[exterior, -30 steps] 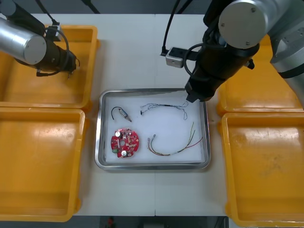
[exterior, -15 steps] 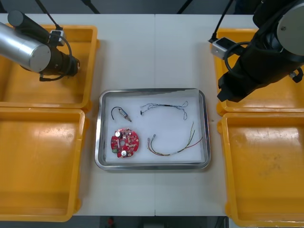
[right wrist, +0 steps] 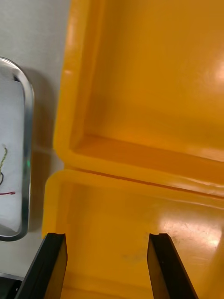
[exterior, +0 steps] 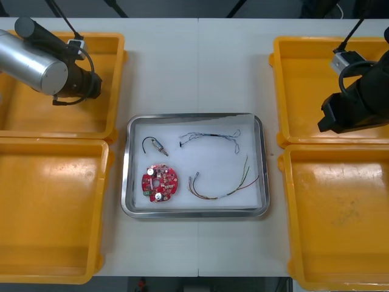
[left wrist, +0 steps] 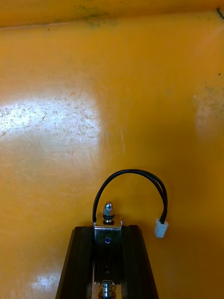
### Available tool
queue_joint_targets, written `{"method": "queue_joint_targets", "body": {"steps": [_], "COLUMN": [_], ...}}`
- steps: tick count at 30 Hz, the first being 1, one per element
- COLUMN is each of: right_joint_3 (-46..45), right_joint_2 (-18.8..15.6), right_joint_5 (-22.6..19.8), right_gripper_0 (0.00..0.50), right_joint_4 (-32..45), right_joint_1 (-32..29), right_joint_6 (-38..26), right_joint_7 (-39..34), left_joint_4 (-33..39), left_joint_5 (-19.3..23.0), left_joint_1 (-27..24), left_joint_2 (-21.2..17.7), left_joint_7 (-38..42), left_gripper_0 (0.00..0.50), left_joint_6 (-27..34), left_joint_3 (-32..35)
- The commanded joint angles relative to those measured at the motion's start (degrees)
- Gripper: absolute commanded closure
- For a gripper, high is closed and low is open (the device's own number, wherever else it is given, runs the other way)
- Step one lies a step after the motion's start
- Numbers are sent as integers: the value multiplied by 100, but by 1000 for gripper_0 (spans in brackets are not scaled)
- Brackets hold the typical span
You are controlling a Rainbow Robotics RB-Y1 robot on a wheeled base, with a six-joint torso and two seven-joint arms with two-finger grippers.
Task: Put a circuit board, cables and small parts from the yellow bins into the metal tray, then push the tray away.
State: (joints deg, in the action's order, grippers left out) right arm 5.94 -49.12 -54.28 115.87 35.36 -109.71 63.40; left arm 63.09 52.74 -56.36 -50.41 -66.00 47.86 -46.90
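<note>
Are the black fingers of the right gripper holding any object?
No, the right gripper stands open and empty above a yellow plastic bin.

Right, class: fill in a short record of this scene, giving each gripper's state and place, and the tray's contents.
left gripper: shut on a metal part with a black lead, above the far left bin
right gripper: open, holding nothing, above where the two right bins meet
tray: between the bins, white inside
in tray: board, red and yellow cable, thin dark cable, second part
</note>
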Motion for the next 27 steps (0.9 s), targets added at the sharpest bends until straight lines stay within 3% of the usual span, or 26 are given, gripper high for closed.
{"method": "queue_joint_targets", "body": {"steps": [1,5,8,14,21,27], "right_joint_3": [-664,-911,-1069,-1218,-1218,-1218], "right_joint_2": [-309,-362,-379,-379,-379,-362], "right_joint_5": [67,84,93,251,383,409], "right_gripper_0": [0,0,0,0,0,0], "right_joint_4": [164,155,164,164,164,164], "right_joint_1": [-460,-724,-934,-1295,-1356,-1391], "right_joint_6": [-29,-29,-29,-29,-29,-29], "right_joint_7": [32,58,76,129,181,190], "left_joint_4": [1,-8,1,-8,10,238], "left_joint_5": [-71,-132,-132,-88,439,773], "left_joint_1": [-253,-323,-481,-745,-1000,-1167], "left_joint_2": [57,-4,-92,-206,-312,-373], "left_joint_7": [97,53,-18,-448,-985,-905], "left_gripper_0": [500,500,500,500,500,500], "left_joint_6": [-40,-14,329,1463,2763,3959], "left_joint_3": [-83,-74,32,752,1552,2167]}}
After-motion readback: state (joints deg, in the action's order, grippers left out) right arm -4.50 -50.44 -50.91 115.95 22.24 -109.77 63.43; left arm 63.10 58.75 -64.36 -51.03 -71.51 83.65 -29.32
